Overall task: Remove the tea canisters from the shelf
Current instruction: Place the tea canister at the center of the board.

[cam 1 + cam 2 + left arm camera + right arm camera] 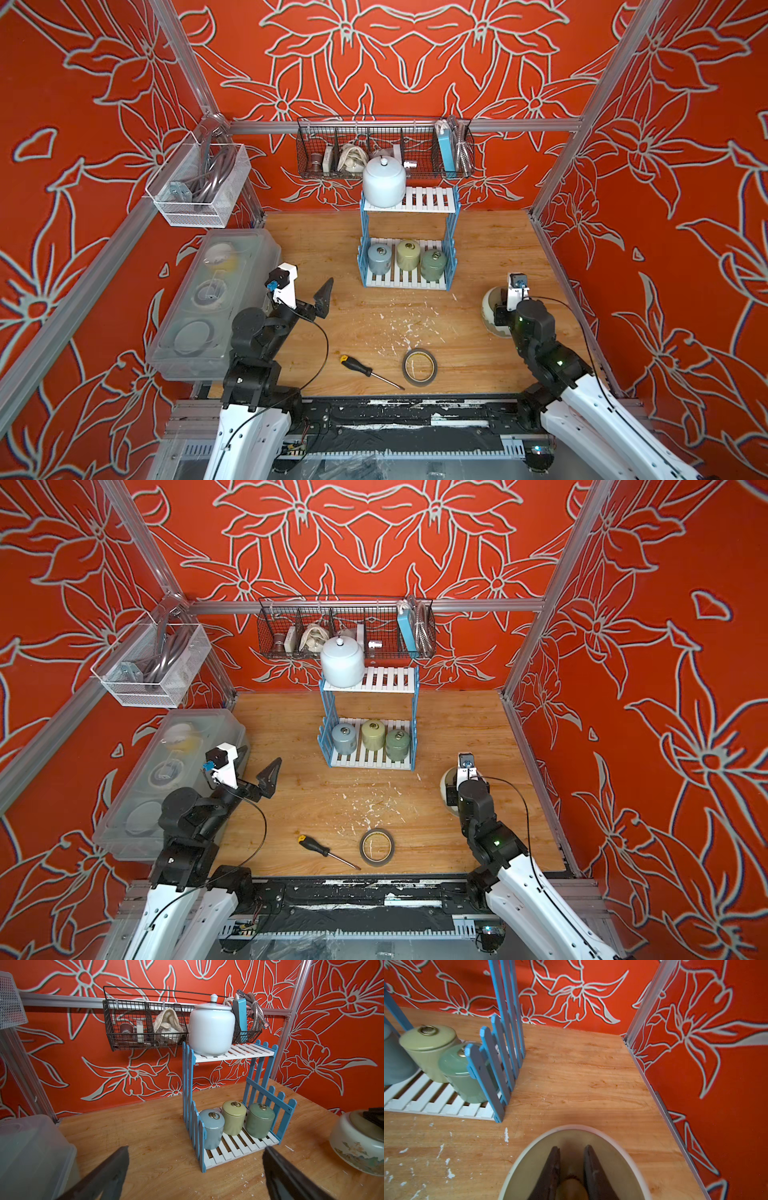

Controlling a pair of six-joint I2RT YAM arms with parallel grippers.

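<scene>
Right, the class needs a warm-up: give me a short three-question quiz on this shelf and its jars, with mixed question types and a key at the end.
1. True or false: the white jar stands on the top tier of the shelf.
2. How many small jars stand on the bottom tier?
3. What is the right hand shut on? A) tape roll B) cream jar C) screwdriver
Key: 1 true; 2 three; 3 B.
</scene>
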